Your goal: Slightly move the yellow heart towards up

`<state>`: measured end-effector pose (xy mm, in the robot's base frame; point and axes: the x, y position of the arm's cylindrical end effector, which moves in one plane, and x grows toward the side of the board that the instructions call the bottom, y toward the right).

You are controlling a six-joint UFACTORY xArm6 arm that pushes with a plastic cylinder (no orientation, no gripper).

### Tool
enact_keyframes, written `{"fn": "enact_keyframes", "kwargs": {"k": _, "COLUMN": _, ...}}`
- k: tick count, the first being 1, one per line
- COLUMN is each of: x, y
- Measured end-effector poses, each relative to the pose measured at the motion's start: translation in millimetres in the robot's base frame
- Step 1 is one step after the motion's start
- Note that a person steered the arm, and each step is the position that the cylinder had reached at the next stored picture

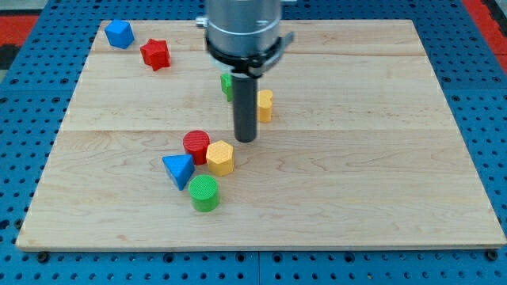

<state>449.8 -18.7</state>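
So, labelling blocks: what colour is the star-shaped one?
Red: the star near the camera view's top left.

A hexagon block [220, 157] sat near the board's [380, 174] middle. A cylinder [196, 146] touched its left, a triangle [178, 169] and second cylinder [204, 193] lay lower left. Above right stood my tip [246, 139], the heart [264, 105] just beyond, another block [226, 85] possibly behind the rod.

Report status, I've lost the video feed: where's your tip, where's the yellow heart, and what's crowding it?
My tip down on the wooden board. Yellow heart block just to its upper right, partly hidden by the rod. Green block close on the heart's left.
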Motion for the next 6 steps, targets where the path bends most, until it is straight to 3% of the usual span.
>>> {"fn": "enact_keyframes", "kwargs": {"k": 1, "x": -29.6, "y": 11.8}}
{"fn": "enact_keyframes", "kwargs": {"k": 4, "x": -13.0, "y": 76.6}}
{"fn": "enact_keyframes", "kwargs": {"k": 5, "x": 6.6, "y": 37.6}}
{"fn": "enact_keyframes", "kwargs": {"k": 6, "x": 11.6, "y": -63.1}}
